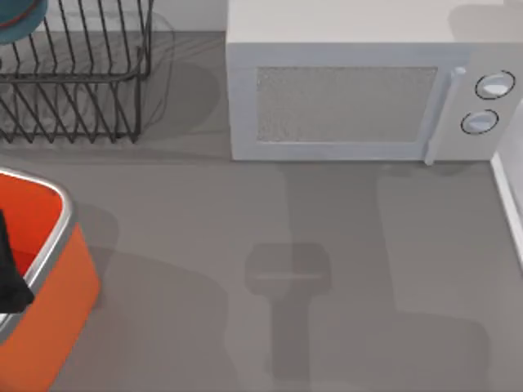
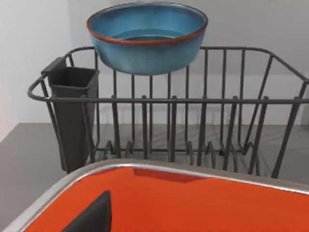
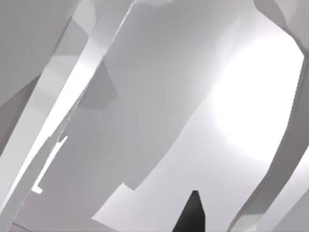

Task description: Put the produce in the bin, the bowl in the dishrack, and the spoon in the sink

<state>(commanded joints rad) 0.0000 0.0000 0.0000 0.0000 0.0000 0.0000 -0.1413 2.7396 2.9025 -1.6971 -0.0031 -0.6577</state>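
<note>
The blue-teal bowl (image 2: 147, 36) with its reddish rim rests on top of the black wire dishrack (image 2: 203, 125), and its edge peeks in at the far left of the top view (image 1: 16, 20) over the dishrack (image 1: 78, 82). My left gripper (image 1: 11, 273) hangs over the open orange bin (image 1: 57, 278); a dark part of that gripper (image 2: 91, 215) shows against the bin's orange inside (image 2: 203, 203). The produce is out of view. My right gripper (image 3: 191, 212) shows as a dark tip before pale white, sink-like surfaces. A thin white sliver (image 3: 48, 164) lies there; I cannot tell whether it is the spoon.
A white microwave (image 1: 351, 90) stands along the back of the grey counter (image 1: 286, 269). A white raised edge (image 1: 511, 192) runs down the right side. A dark utensil holder (image 2: 72, 116) hangs on the dishrack's end. The bin's silver rim (image 2: 145, 166) sits close below the rack.
</note>
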